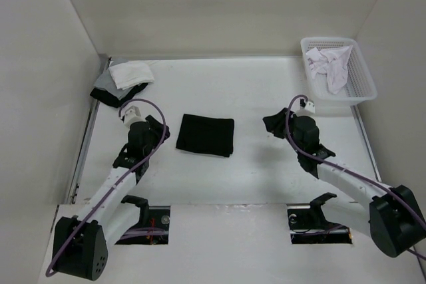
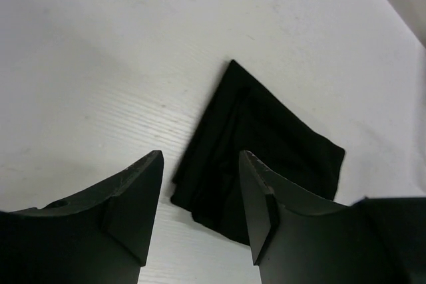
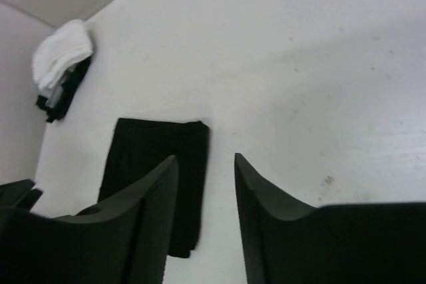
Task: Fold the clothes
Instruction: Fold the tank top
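– Both claws are hanging spread, pinching nothing: left gripper (image 2: 200,157), right gripper (image 3: 206,159).
– Black shirt (image 1: 205,135) is lying folded between them, edges straight, table (image 1: 253,177) showing around all four.

Place: we read it as a robotics lab cell.
Enclosure: we see plain white panels (image 1: 219,4) around a white table (image 1: 253,171).
Rig: we see left arm (image 1: 116,183) and right arm (image 1: 346,179) bolted on, purple cables (image 1: 68,237) exposed.
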Controlling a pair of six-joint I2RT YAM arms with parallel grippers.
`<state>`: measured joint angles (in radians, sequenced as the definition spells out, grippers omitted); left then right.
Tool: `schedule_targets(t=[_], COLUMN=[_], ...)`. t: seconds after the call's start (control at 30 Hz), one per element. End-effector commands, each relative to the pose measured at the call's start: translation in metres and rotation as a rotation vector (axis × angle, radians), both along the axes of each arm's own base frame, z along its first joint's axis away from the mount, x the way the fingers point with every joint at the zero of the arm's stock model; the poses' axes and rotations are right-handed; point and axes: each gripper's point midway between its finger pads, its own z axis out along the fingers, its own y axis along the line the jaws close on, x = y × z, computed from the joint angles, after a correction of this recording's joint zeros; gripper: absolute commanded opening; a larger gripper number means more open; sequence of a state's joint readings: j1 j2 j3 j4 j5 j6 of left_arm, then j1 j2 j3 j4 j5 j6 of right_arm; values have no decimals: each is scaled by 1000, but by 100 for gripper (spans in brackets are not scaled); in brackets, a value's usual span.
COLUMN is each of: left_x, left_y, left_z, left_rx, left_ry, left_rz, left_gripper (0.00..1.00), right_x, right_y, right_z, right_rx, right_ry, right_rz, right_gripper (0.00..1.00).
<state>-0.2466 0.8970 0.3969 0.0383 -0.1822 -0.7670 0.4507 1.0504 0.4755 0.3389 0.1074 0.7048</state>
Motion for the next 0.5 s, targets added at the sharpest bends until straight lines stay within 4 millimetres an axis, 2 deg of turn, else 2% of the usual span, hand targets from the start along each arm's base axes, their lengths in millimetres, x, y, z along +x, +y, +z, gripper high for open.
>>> schedule_targets(t=[0.0, 0.1, 0.33, 0.47], left_x=[-11, -12, -7, -8], left_y=[24, 26, 20, 18], left_z=[-17, -20, -7, -11], left_rx=[43, 29, 36, 63], left_ry=[76, 89, 50, 53], left_rz=[71, 78, 51, 30], left_gripper=[48, 47, 46, 46], right_x=[12, 14, 19, 21], right_y=[-11, -12, -7, -5], right_z=[11, 5, -9, -13], right_rx=[34, 39, 17, 5], right_ry=[-70, -64, -24, -11], right_rz=[-77, -88, -75, -68], right_gripper=[47, 51, 53, 53])
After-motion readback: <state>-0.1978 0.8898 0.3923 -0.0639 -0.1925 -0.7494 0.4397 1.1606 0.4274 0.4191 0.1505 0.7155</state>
